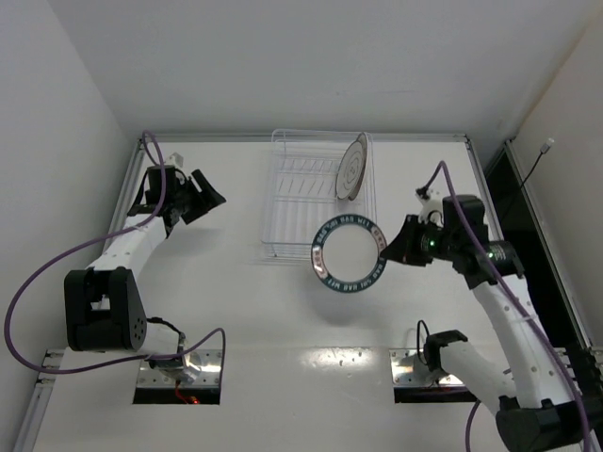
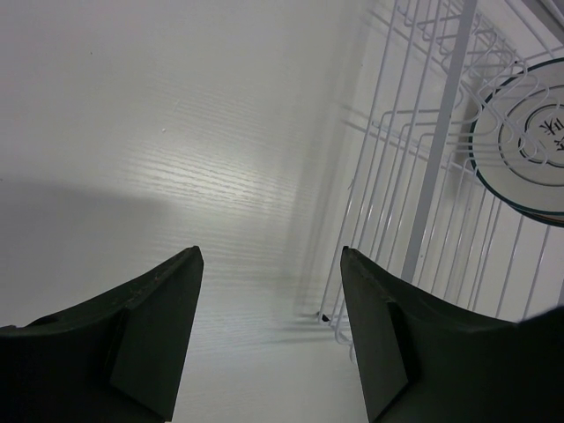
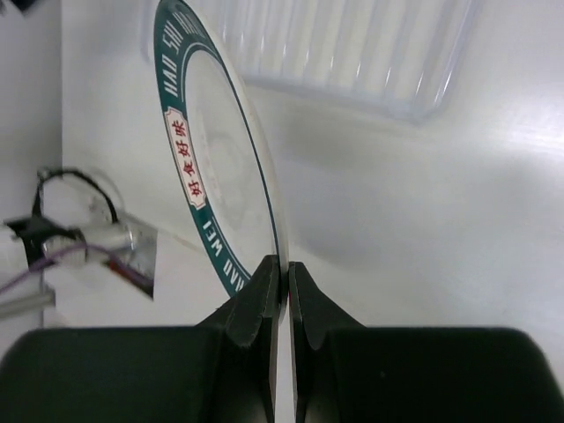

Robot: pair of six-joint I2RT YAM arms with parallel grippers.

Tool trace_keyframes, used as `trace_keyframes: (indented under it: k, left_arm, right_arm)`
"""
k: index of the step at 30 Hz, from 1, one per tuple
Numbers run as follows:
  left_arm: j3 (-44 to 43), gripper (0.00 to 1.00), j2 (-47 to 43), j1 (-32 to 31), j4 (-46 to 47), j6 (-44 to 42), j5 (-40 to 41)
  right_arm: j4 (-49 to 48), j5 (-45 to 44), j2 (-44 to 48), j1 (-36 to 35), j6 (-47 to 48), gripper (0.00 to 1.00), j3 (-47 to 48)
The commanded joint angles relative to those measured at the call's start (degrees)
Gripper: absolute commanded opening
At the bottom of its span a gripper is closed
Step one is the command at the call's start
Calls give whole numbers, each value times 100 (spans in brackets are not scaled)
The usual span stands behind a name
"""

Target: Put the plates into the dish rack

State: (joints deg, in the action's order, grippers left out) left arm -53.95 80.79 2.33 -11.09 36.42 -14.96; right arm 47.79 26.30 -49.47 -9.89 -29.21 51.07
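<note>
The right gripper (image 1: 386, 247) (image 3: 284, 268) is clamped on the rim of the lettered plate (image 1: 350, 254) (image 3: 220, 167), which shows in the middle of the top view, its upper edge overlapping the lower right corner of the rack (image 1: 292, 188) (image 2: 423, 176). The striped plate (image 1: 352, 167) stands on edge in the rack's upper right part. The left gripper (image 1: 207, 200) (image 2: 269, 256), at the upper left of the top view, has its jaws apart with nothing between them, over bare table (image 1: 236, 311) left of the rack.

plate (image 1: 352, 168) in rack (image 1: 283, 202), second plate (image 1: 350, 254) nearer
</note>
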Motion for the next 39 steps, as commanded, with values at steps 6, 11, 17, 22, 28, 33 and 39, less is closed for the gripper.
trace_keyframes:
  k: [6, 11, 17, 22, 28, 33, 39]
  left_arm:
    - [-274, 61, -11, 22, 20, -22, 46]
    - [-274, 61, -11, 22, 19, -21, 99]
    - [-274, 61, 50, 22, 19, -21, -6]
    - [-326, 61, 234, 22, 19, 31, -112]
    - [-326, 61, 235, 22, 19, 31, -112]
    - [-326, 61, 288, 22, -33, 31, -112]
    - [-326, 61, 288, 22, -33, 31, -112]
  right_arm:
    - [-393, -3225, -1994, -618, -181, 0, 3064]
    - [-516, -4912, -3734, -1084, -6, 0, 4717]
    - [-384, -6109, -5185, -1402, -76, 0, 6028]
    - [-262, -6690, -6301, -1664, -129, 0, 6827]
    - [142, -7288, -7137, -1885, -181, 0, 7654]
    - [230, -7525, -7480, -2069, -252, 0, 7655]
    - [486, -7921, -7481, -2227, -507, 0, 7532]
